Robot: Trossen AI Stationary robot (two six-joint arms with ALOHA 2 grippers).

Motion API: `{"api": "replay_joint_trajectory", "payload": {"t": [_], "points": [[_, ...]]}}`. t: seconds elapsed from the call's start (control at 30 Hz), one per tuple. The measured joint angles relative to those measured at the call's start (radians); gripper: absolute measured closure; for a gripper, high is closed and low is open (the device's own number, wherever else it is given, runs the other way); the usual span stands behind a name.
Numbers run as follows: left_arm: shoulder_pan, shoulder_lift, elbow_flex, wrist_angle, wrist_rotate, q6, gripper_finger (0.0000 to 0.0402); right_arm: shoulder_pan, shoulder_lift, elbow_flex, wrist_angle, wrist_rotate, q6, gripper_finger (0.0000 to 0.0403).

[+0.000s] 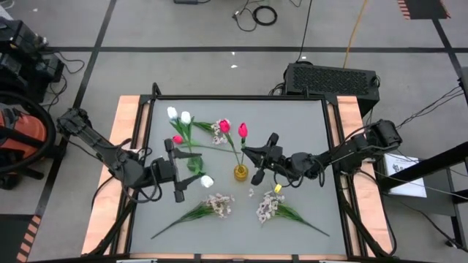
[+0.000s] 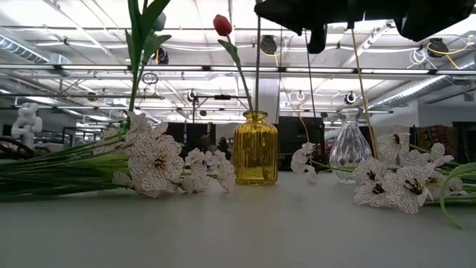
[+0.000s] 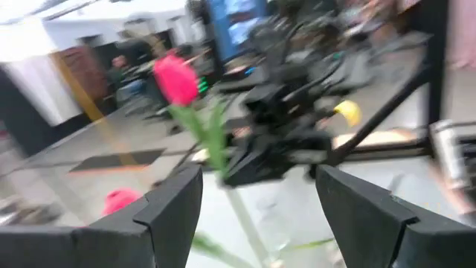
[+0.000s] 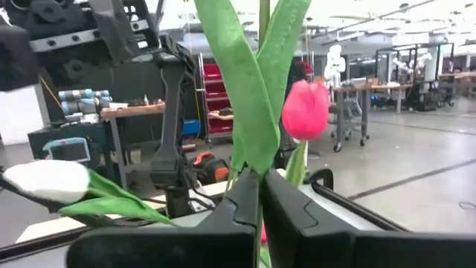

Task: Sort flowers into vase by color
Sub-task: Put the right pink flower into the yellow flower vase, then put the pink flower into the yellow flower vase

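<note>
Right gripper (image 4: 259, 195) around tulip stem (image 4: 253, 112).

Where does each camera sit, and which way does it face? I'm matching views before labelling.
High: overhead, looking straight down on the table; left arm and right arm show.
Low: at tabletop height, level towards the yellow vase; an arm's underside at top.
Left wrist: faces the right arm past the open left pincer.
Right wrist: looks past the right pincer, shut on a leafy tulip stem.
Shared: high and low both show the yellow vase.
</note>
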Motion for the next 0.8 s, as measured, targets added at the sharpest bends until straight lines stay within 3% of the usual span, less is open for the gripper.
{"api": "replay_joint_trajectory", "payload": {"t": [0.2,0.4,0.57,0.8], "points": [[-0.021,-0.011,0.000,-0.109,-0.202,-0.046,0.0132,-0.004,0.000,0.000,-0.087,-0.001,0.046,0.0386],[-0.077,-0.073,0.000,-0.231,-0.246,-0.162,0.0132,-0.002,-0.010,0.000,-0.193,0.000,0.051,0.0350],[-0.107,-0.128,0.000,-0.538,-0.290,-0.464,0.0132,0.001,-0.049,0.000,-0.330,-0.003,0.055,0.0314],[-0.108,-0.193,0.000,-1.007,-0.257,-0.973,0.0133,0.026,-0.178,0.000,-0.579,-0.004,0.104,0.0262]]}}
